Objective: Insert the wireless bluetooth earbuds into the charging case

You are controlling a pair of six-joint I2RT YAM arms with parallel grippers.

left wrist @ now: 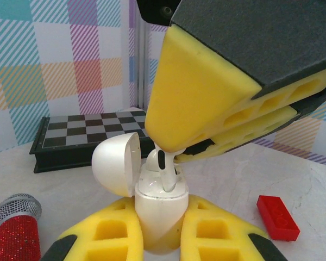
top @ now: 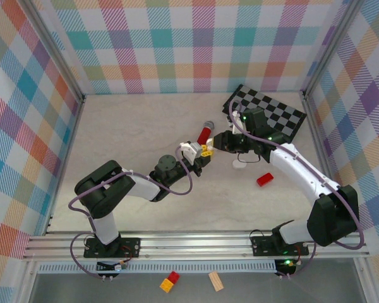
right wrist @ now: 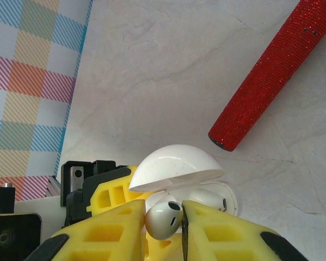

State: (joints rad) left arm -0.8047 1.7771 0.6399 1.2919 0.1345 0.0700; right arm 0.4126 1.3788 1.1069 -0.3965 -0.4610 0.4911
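The right fingers [right wrist: 117, 231] pinch a white earbud [right wrist: 164, 220] by its bulb, with the stem down inside the open case [left wrist: 158, 212]. The left fingers [left wrist: 111, 231] clamp the case upright. The earbud looks light, hard and glossy, so probably slippery. Grip the bulb's sides gently.

No lettering can be read (anywhere, legibly).

Pastel checked walls [top: 177, 44] line the top and both sides. A pale marbled bench [top: 132, 126] spreads across the centre.
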